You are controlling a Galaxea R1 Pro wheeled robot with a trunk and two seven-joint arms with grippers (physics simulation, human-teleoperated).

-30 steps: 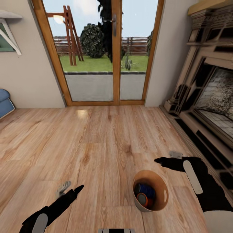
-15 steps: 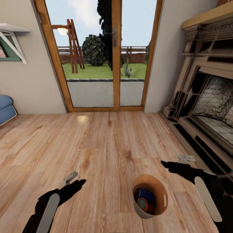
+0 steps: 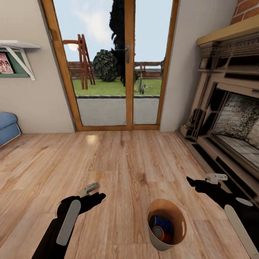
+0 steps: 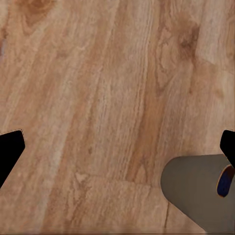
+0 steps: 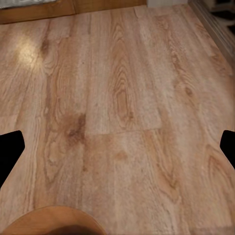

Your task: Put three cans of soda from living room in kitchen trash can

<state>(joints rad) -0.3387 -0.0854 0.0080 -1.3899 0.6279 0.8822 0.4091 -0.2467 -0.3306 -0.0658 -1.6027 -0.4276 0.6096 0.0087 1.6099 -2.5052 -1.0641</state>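
- Bin (image 3: 182, 223) stands on the wood floor (image 3: 122, 169) nearest the robot, between its two arms; its grey wall (image 4: 196, 188) shows in the left wrist view, its brown rim (image 5: 49, 220) in the right.
- Cans lie inside it: a dark blue can (image 3: 161, 220) and an orange can (image 3: 160, 233) touching; a third cannot be made out.
- Left gripper (image 3: 94, 191) hovers over bare floor, fingers spread wide, holding nothing.
- Right gripper (image 3: 205, 180) hangs just beside the fireplace (image 3: 230, 122), fingers wide apart, empty.
- Sofa (image 3: 7, 126) edge sits far left.
- Glass door (image 3: 115, 64) stands farthest, garden behind it.
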